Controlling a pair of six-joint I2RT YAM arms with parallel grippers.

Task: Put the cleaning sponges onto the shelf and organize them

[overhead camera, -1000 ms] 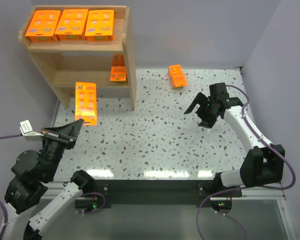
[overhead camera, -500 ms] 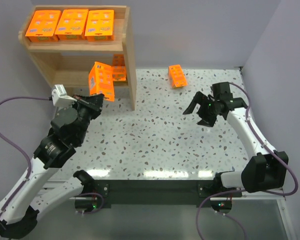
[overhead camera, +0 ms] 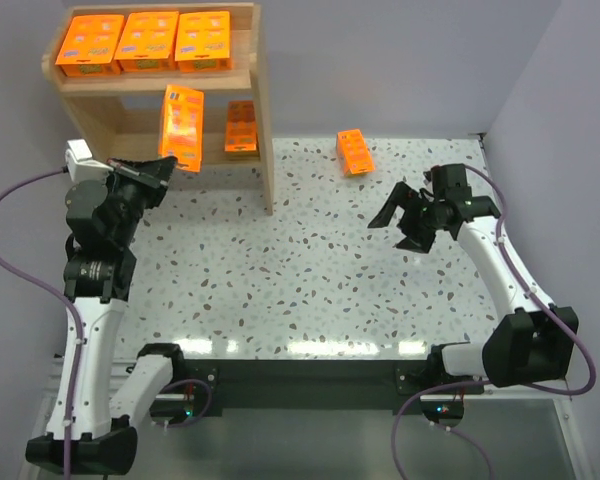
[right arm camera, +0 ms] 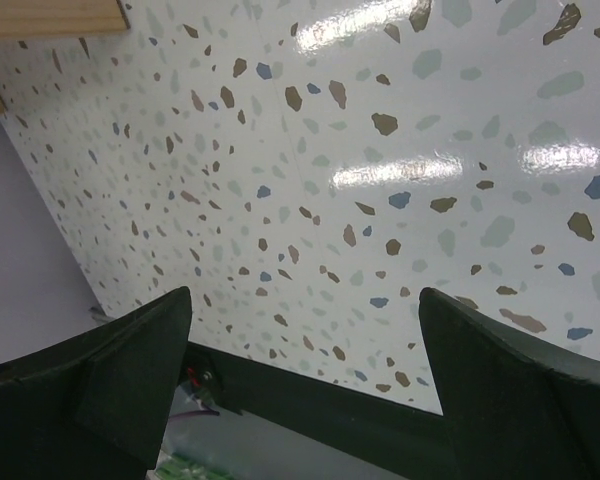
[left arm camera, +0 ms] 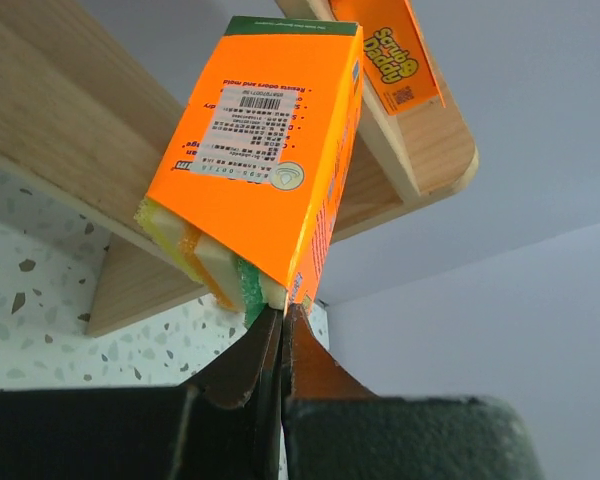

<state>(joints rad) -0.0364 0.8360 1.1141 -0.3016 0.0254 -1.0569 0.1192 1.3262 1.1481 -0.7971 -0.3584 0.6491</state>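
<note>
The left jaws clench the bottom edge of a held pack (left arm camera: 265, 160), which rises just above them, before the lower tier of the shelf (overhead camera: 263, 130). A second pack (overhead camera: 241, 128) sits on that tier to their right, and three packs (overhead camera: 140, 42) line the top tier above. The right jaws hang released over the tabletop (overhead camera: 310, 260), well apart from the last pack (overhead camera: 354, 152), which lies beyond them to the left.

Three sponge packs (overhead camera: 147, 41) lie atop the shelf (overhead camera: 263, 140).
</note>
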